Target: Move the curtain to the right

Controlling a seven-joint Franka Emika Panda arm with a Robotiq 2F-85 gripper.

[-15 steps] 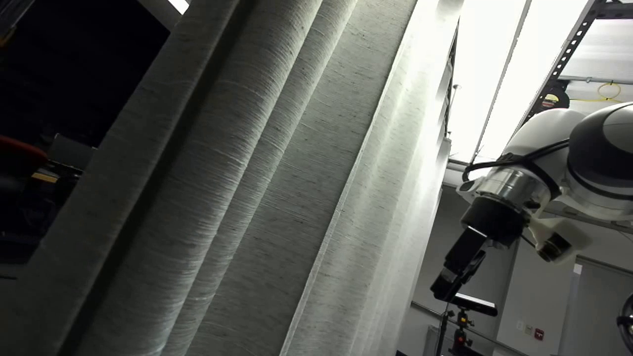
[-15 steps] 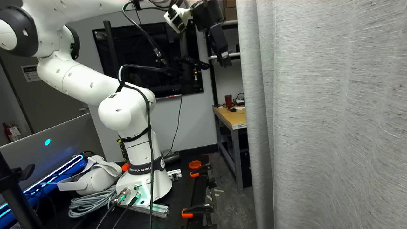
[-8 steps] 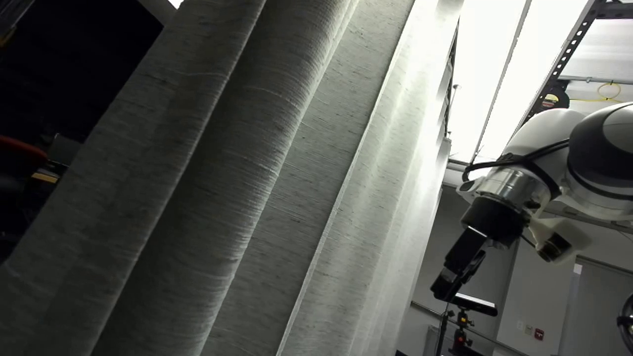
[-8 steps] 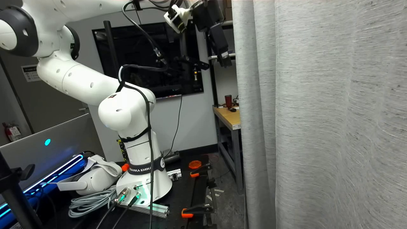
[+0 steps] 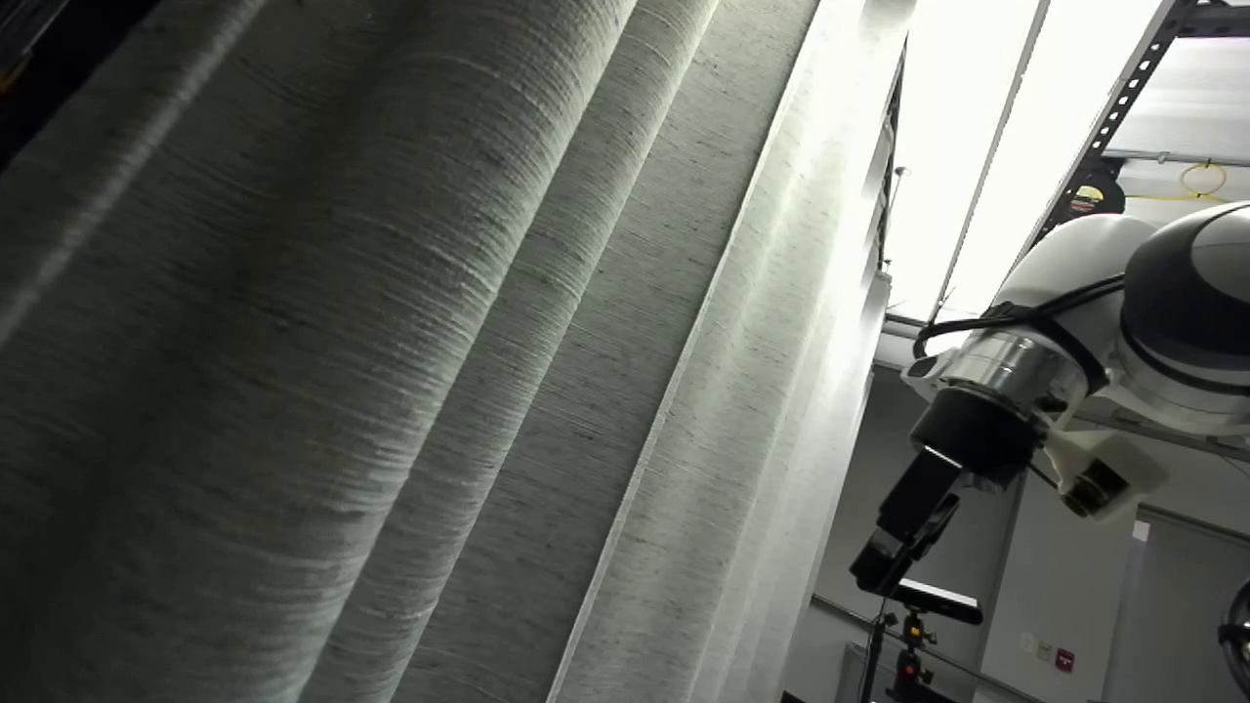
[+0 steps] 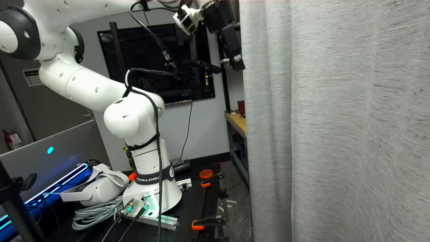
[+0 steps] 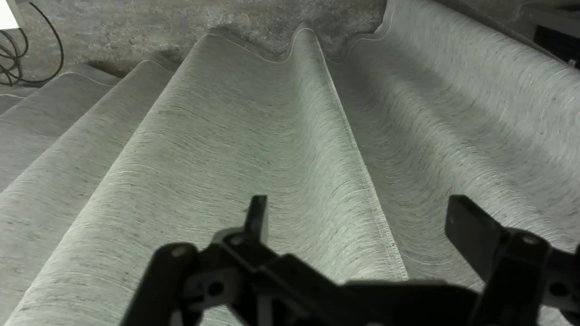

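The curtain (image 5: 586, 342) is a large light-grey woven drape with long folds. It fills the right side in an exterior view (image 6: 339, 134) and most of the wrist view (image 7: 204, 158), where a stitched seam runs down a fold between the fingers. My gripper (image 7: 358, 203) is open, its two black fingers wide apart with no fabric pinched between them. In an exterior view the gripper (image 5: 894, 566) hangs just right of the curtain's lit edge. In an exterior view the gripper (image 6: 238, 62) is beside the curtain's left edge; whether they touch I cannot tell.
A camera on a tripod (image 5: 913, 635) stands below the gripper. A wooden-topped bench (image 6: 238, 123) with a red cup (image 6: 241, 107) is partly behind the curtain. Clamps (image 6: 210, 221) and a white headset (image 6: 105, 188) are near the robot base. Cables (image 7: 13, 63) lie on the floor (image 7: 136, 31).
The curtain has shifted leftward in both exterior views, covering more of the bench and the dark area, and its folds have changed shape. The arm and gripper have not visibly moved.
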